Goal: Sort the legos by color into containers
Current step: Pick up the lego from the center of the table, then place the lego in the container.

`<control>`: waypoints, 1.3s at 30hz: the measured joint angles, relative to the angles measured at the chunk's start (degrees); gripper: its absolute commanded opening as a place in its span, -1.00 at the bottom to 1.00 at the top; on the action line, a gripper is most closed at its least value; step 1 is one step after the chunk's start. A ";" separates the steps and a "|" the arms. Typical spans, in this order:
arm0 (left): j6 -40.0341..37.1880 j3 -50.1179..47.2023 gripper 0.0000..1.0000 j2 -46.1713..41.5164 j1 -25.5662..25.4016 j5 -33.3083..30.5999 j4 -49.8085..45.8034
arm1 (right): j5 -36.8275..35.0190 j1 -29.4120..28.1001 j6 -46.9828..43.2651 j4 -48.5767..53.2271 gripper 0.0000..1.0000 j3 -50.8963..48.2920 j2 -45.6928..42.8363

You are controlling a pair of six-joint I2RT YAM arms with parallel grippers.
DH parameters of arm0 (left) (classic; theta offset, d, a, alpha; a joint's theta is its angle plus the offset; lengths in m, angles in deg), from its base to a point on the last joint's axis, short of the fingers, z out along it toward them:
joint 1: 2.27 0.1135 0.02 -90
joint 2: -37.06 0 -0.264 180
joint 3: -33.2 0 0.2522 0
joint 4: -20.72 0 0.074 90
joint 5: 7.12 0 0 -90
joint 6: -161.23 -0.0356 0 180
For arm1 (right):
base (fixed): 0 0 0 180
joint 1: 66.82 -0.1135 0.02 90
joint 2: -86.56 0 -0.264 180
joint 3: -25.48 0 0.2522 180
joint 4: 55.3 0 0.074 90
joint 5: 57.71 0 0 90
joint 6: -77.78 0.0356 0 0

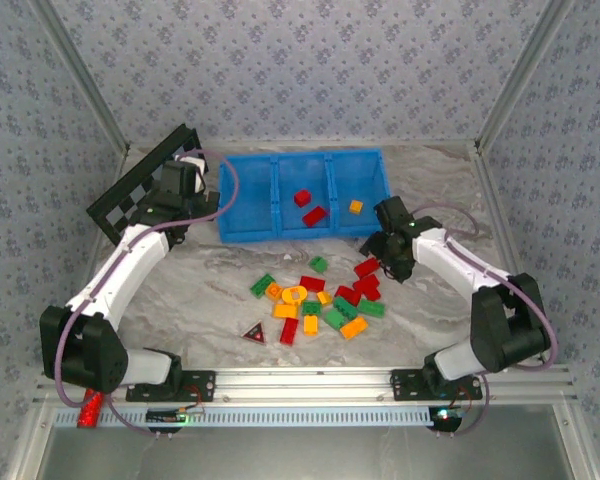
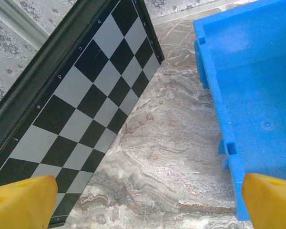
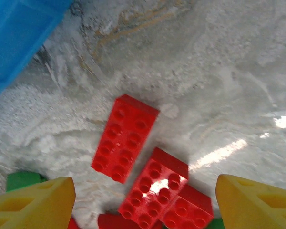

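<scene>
Yellow fingertips (image 3: pixel 33 202) of the right gripper (image 3: pixel 143 193) are seen spread apart and released, clasping nothing, above three red legos (image 3: pixel 125 138). These lie studs-up and side by side on the marbled table (image 3: pixel 219 71), just in front of the right end of the blue bin (image 1: pixel 300 156). A green lego (image 3: pixel 21 180) is glimpsed beside them, close to the gripper's left finger. The loose pile (image 1: pixel 315 300) of red, green and orange-yellow bricks is spread on the arms' side of the bin, in front of its middle and right compartments and apart from its wall. Inside the bin, two red bricks (image 1: pixel 302 197) are pictured in the middle compartment (image 1: pixel 292 180), and one orange brick (image 1: pixel 355 207) is seen in the right compartment (image 1: pixel 365 185). A small dark red-edged triangle (image 1: pixel 253 335) is laid flat at the pile's left fringe, well in front of the bin's left compartment. Off the bin's left end, the left gripper (image 2: pixel 145 202) is held wide apart with nothing between its fingers. It is poised over the table between the bin's outer wall and a black-and-white checkerboard (image 2: pixel 86 95), which is set at a slant to the left of the bin.
</scene>
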State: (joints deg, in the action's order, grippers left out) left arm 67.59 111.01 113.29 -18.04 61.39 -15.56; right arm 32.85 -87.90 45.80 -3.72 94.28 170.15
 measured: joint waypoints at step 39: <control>-2.62 0.00 0.98 -1.29 0.02 -2.19 0.02 | -5.60 -11.15 -25.94 -0.04 -0.35 31.82 19.32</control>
State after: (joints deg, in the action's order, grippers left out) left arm 64.97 111.01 112.00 -18.01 59.20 -15.54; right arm 27.25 -99.05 19.86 -3.76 126.11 189.47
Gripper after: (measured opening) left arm 0.990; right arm 0.325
